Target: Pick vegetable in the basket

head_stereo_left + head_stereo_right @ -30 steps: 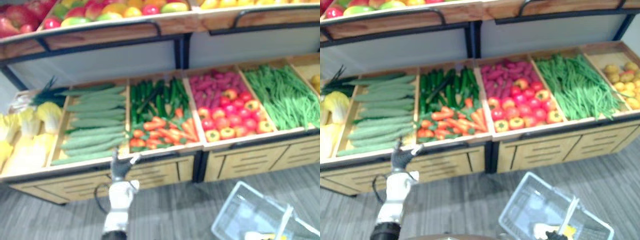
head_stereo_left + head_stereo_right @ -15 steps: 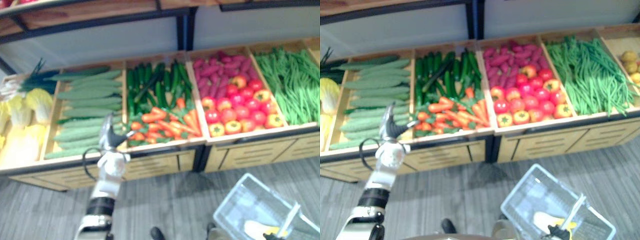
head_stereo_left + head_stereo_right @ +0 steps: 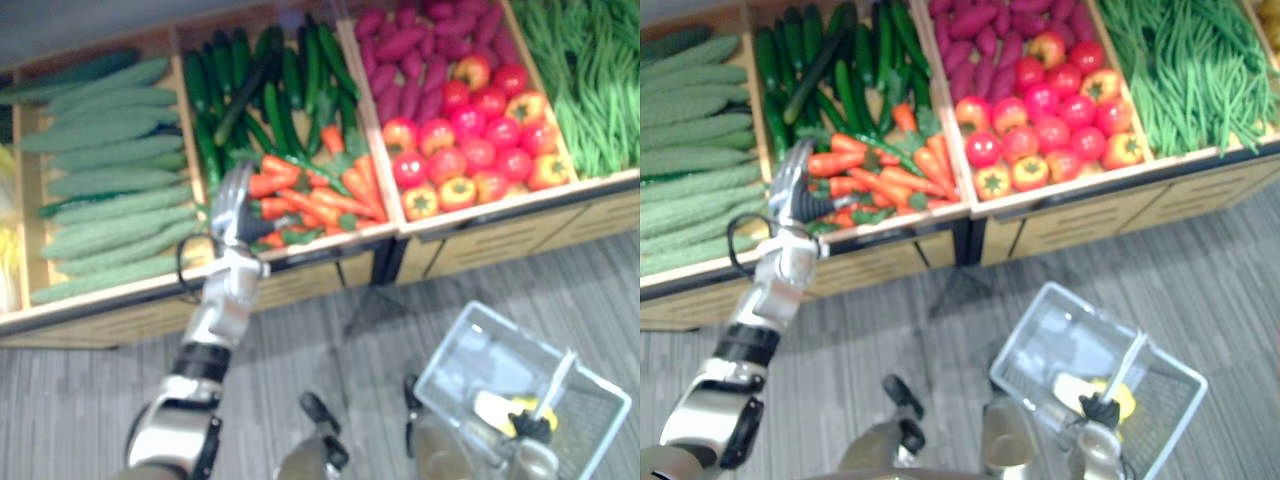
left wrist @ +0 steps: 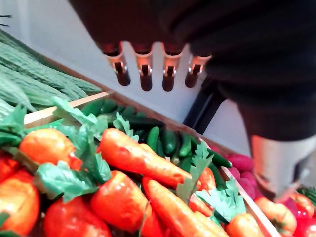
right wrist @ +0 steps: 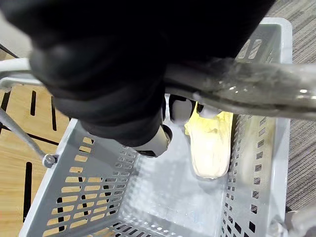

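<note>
Orange carrots with green tops lie in a heap at the front of the middle crate, close below in the left wrist view. My left hand hovers over the near left part of that heap, open, its straight fingers holding nothing. At lower right hangs a pale plastic basket by its handle, and my right hand is shut on that handle. A pale yellow leafy vegetable lies in the basket's bottom.
Ridged light-green gourds fill the crate left of the carrots, with dark cucumbers behind the carrots. To the right are purple tubers, red and yellow tomatoes and green beans. The wooden stall front faces grey floor.
The camera has tipped down and closer to the stall. My left hand has gone from the crate's front edge up over the carrots. The basket still hangs from my right hand.
</note>
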### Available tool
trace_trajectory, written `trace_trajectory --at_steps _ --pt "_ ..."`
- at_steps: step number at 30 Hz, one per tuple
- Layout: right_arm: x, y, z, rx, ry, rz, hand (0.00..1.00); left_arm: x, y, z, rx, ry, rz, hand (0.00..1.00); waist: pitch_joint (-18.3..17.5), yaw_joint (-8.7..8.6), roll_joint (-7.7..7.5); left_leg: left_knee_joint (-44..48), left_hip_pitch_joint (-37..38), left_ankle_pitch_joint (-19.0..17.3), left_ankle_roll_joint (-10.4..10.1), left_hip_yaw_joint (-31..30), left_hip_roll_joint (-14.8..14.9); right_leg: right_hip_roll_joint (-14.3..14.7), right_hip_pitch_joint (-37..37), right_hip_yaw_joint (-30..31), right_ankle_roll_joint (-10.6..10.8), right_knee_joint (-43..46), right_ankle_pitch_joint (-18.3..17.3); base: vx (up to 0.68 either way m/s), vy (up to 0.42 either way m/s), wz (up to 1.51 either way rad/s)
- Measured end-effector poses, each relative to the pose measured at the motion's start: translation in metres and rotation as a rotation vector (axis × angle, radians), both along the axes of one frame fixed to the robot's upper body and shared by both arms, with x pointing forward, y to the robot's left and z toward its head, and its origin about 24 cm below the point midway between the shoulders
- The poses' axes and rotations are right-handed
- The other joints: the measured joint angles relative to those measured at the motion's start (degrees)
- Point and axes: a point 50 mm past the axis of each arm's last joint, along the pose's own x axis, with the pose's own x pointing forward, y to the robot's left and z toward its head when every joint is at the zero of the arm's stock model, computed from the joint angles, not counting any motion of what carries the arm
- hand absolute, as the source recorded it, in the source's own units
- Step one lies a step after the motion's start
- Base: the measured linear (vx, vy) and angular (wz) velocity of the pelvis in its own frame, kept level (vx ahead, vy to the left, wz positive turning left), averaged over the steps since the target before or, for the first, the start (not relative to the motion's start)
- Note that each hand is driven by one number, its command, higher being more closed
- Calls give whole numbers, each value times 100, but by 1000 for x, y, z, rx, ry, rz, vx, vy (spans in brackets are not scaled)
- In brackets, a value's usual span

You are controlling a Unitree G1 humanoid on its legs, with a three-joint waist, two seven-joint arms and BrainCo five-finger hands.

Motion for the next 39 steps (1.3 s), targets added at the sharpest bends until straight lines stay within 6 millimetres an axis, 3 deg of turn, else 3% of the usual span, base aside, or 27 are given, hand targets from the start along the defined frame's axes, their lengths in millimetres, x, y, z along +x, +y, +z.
trace_trajectory --at_steps 7,12,23,24,39 --pt "12 4 9 -21 -57 40 100 12 -1 21 -1 -35 31 0 119 38 20 11 -168 21 3 190 8 -10 -216 25 -3 52 5 49 14 -2" --pt "20 4 18 -38 -104 56 100 17 -6 45 -7 -103 30 0 285 170 51 11 -294 20 1 444 28 -16 -407 53 -3 115 5 44 6 -4" --pt "39 11 38 -74 -214 118 100 28 -7 69 -9 -131 48 0 664 301 7 13 -481 19 3 1023 58 -34 -851 101 -4 413 5 36 -3 -8" --pt "42 14 40 -78 -230 134 100 29 -7 70 -9 -133 49 100 718 304 -17 13 -488 19 3 1109 62 -32 -891 127 -4 444 4 65 -8 -9" --pt "54 24 53 -78 -298 182 100 36 -2 86 37 -105 67 100 854 306 -10 15 -397 18 22 1732 216 96 -955 135 -24 617 -13 69 -25 -5"
